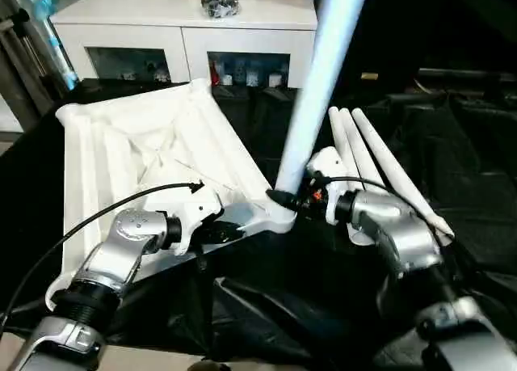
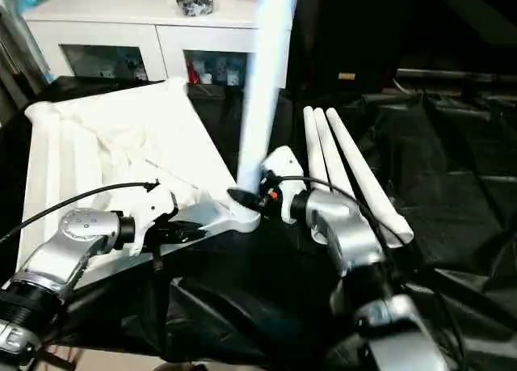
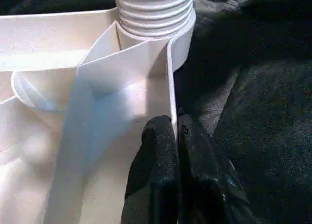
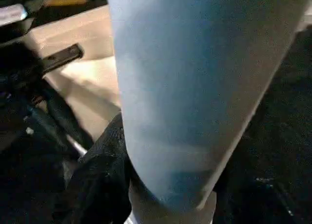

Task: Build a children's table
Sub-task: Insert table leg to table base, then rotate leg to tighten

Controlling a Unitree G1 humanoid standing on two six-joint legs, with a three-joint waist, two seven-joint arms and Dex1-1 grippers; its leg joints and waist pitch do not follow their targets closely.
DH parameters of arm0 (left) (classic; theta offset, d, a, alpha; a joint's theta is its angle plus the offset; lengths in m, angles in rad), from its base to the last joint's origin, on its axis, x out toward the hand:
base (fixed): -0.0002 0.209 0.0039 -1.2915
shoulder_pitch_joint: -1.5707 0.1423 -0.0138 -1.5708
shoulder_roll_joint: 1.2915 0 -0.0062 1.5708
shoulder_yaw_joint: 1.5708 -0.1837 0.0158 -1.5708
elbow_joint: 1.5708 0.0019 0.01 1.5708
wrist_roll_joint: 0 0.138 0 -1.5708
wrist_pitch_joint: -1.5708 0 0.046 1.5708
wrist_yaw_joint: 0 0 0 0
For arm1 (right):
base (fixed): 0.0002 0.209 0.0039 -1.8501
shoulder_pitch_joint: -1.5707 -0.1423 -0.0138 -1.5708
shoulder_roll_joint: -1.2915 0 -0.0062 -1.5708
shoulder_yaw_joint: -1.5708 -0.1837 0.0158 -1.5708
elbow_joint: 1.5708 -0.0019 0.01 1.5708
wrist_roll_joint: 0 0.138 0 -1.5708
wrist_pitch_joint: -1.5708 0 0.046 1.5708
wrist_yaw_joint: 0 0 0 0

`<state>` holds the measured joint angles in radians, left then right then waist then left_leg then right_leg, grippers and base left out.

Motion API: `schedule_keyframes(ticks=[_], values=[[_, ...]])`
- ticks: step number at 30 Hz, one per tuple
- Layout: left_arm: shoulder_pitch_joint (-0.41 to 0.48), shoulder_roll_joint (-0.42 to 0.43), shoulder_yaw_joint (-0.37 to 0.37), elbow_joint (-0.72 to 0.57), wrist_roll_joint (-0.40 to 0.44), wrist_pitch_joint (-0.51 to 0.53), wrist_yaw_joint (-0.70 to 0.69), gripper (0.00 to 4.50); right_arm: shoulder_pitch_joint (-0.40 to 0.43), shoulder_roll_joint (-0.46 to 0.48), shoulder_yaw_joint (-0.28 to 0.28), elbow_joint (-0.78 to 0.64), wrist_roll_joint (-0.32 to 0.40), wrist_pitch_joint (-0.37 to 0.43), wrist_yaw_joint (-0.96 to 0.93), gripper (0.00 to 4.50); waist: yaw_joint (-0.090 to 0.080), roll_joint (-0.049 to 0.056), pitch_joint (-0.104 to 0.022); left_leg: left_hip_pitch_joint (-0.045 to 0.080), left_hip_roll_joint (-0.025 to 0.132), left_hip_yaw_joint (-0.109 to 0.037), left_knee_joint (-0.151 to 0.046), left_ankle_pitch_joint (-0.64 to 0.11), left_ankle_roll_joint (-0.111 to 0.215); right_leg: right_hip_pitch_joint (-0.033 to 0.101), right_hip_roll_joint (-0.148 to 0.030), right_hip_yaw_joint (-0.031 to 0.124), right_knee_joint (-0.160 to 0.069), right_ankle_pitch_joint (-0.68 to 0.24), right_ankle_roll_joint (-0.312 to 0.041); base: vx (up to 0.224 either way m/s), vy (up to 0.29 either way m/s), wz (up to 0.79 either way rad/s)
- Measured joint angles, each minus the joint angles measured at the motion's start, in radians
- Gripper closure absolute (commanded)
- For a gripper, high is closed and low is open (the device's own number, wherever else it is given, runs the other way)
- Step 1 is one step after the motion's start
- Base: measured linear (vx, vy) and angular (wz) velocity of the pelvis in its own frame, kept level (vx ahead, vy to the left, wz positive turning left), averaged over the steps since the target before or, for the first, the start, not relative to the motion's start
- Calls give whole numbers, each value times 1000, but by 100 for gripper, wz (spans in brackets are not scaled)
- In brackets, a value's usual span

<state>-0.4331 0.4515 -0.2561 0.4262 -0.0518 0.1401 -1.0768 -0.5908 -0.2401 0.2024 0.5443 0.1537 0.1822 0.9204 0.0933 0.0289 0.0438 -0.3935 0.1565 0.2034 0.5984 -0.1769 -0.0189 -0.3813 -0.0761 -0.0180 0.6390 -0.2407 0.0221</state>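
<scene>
On the black-draped work table [image 1: 477, 169] you've got the table top [image 1: 137, 145] lying underside up, ribs showing, tilted with its near right corner toward you. Your left gripper [image 3: 176, 136] is pinched together on the thin rim wall of the top, just beside the near right corner socket [image 1: 279, 217]; the left wrist view shows one black finger [image 3: 153, 151] on each side of that wall. One leg [image 1: 319, 80] stands upright in that socket, leaning slightly right, its threaded end [image 3: 155, 11] sitting in the socket. Your right gripper [image 1: 287, 200] is clamped around the base of this leg, fingers partway apart on the tube; a black finger [image 4: 105, 170] presses against it in the right wrist view. Three more legs [image 1: 380, 165] lie side by side on the cloth, right of the standing leg. Far behind sits a white cabinet [image 1: 186, 31] with glass doors.
</scene>
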Motion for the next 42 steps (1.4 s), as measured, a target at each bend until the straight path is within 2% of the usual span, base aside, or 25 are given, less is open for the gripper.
schedule_keyframes(ticks=[6, 9, 17, 26, 29, 31, 34, 36, 42], values=[[0, 21, -7, -9, -2, 0, -45, 450, -54, -19, 14, 84, -2, -44, 121, 263, -1, -6, -4, 0, 0, 0, -1, 0, 0, 2, 0, 0, -3, 3, -6, 0, 0, 0], [-3, 31, -12, -9, -2, -10, -74, 450, -68, -28, 31, 106, -8, -83, 173, 263, -1, -6, -4, 0, 0, 0, -3, 0, 0, 7, 1, -1, -6, 3, -6, 0, 0, 0], [-18, 60, -30, -7, -2, -34, -155, 450, -35, -59, 50, 70, -8, -128, 302, 263, 7, -7, -5, 0, 0, 0, -4, -1, 1, 12, 1, -2, -13, 2, -7, 0, 0, 0], [-20, 74, -27, 3, -2, -31, -178, 450, -44, -31, 49, 103, -6, -153, 318, 263, 3, -8, -6, 7, 0, 0, -8, -1, 1, 15, 1, -2, -14, 2, -7, 0, 0, 0], [-29, 65, -12, 17, 10, -3, -127, 450, -70, 20, 14, 182, -7, -165, 204, 263, -7, -10, -6, 12, 0, 0, -10, -1, 1, 13, 1, -2, -12, 2, -7, 0, 0, 0], [-37, 51, -9, 21, 17, 15, -91, 450, -81, 41, -3, 216, -8, -174, 129, 263, -11, -10, -6, 12, 0, 0, -11, -1, 1, 13, 0, -2, -13, 1, -6, 0, 0, 0], [-50, 24, -2, 24, 36, 45, -25, 450, -108, 71, -22, 273, -18, -186, 12, 263, -27, -10, -5, 11, 0, -2, -11, -1, 1, 7, 0, -2, -13, 1, -5, 0, 0, 0], [-68, -23, 12, 24, 52, 119, 58, 450, -135, 106, -51, 330, -23, -187, -100, 263, -32, -10, -5, 11, 0, -2, -11, -1, 1, 0, 0, -2, -13, 2, -8, 0, 0, 0], [-98, -221, 43, -31, 92, 367, 348, 450, -233, 163, -113, 471, -45, -149, -400, 263, -37, -5, -2, 12, 0, -2, -10, -1, 1, 0, 0, -2, -21, 5, -13, 0, 0, 0]])
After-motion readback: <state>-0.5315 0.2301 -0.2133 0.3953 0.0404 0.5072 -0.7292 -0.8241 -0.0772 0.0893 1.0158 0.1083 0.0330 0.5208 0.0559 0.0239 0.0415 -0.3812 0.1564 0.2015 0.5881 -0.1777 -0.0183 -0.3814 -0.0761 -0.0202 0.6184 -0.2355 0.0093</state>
